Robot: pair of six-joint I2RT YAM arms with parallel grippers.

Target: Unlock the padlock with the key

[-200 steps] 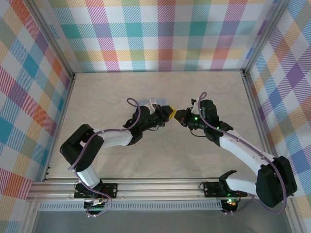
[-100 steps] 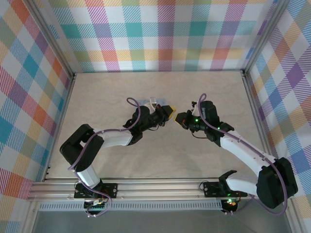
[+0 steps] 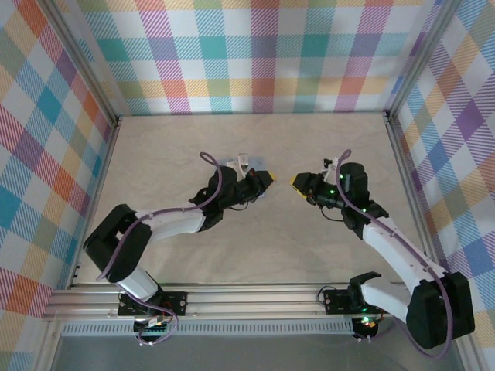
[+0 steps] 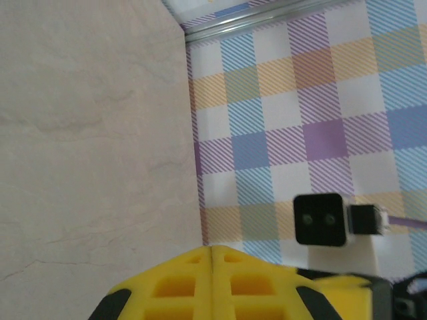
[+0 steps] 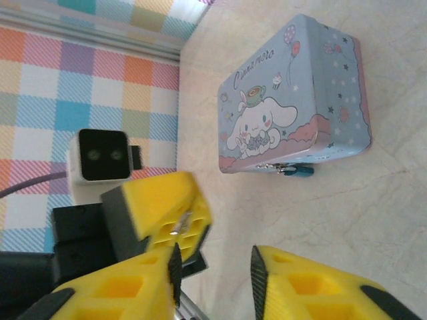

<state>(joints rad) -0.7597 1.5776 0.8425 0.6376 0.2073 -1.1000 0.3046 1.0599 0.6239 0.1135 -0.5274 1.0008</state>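
Facing tip-to-tip in top view: left gripper point(image 3: 265, 178), right gripper point(image 3: 299, 182), apart. Pale blue rectangular cartoon-print tin point(image 3: 234, 163) at left gripper's 10 o'clock, lid shut.
Left wrist: jaws pressed together.
Right wrist: jaws spread, empty. Tiny dark blue padlock point(image 5: 295, 171) on tin clasp, 1 o'clock, lying along tin edge. Tiny silvery metal key point(image 5: 181, 224), apparently pinched in left tips, 11 o'clock.

padlock point(image 5: 295, 171) tiny and indistinct, tin point(image 3: 230, 163) half hidden
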